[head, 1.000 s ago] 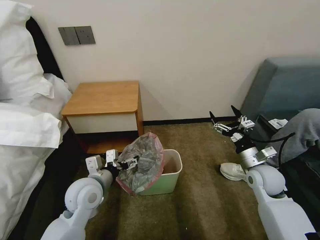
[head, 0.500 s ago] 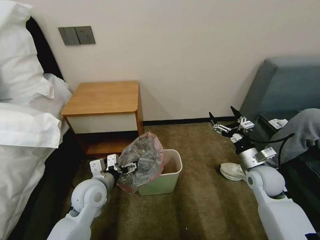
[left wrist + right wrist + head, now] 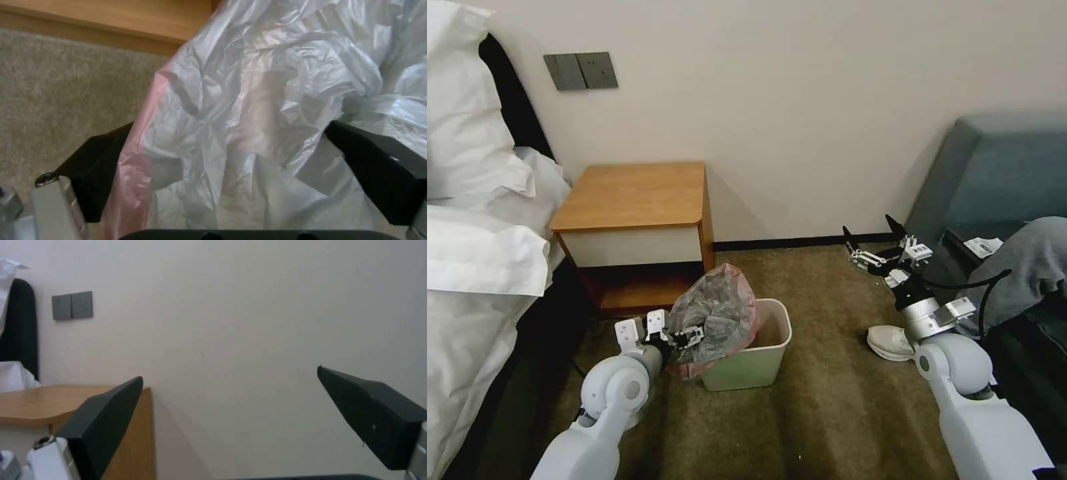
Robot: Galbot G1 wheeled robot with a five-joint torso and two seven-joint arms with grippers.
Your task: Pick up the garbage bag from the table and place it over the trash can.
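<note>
item: thin, crinkly, translucent grey plastic garbage bag with a pinkish-red band at its mouth [image 3: 715, 313]. location: off the small wooden bedside table with orange-brown top and cream drawer front [image 3: 634, 195]; bunching up in a loose heap against the near-left corner of the small rectangular pale cream-green plastic trash can [image 3: 764, 360] on the olive carpet [image 3: 827, 400], part of it draping over that rim, the rest of the opening lying uncovered.

left gripper [image 3: 690, 335]: reaching in low beside the can, its jaws standing wide with the bag's film pressing between them in the left wrist view [image 3: 249, 133]; whether they are actually pinching the plastic cannot be told.

right gripper [image 3: 875, 241]: idling well apart to the right, above a white shoe [image 3: 890, 341], jaws spread and holding nothing.

step in hand, as judged: fitting the bag over the can, pickup appearing done.

next move, as judged: calling for the banded mouth to be found, spread open and drawn round the far rim; slippery film is likely bunching or sliding off, and the light can may be shifting.
</note>
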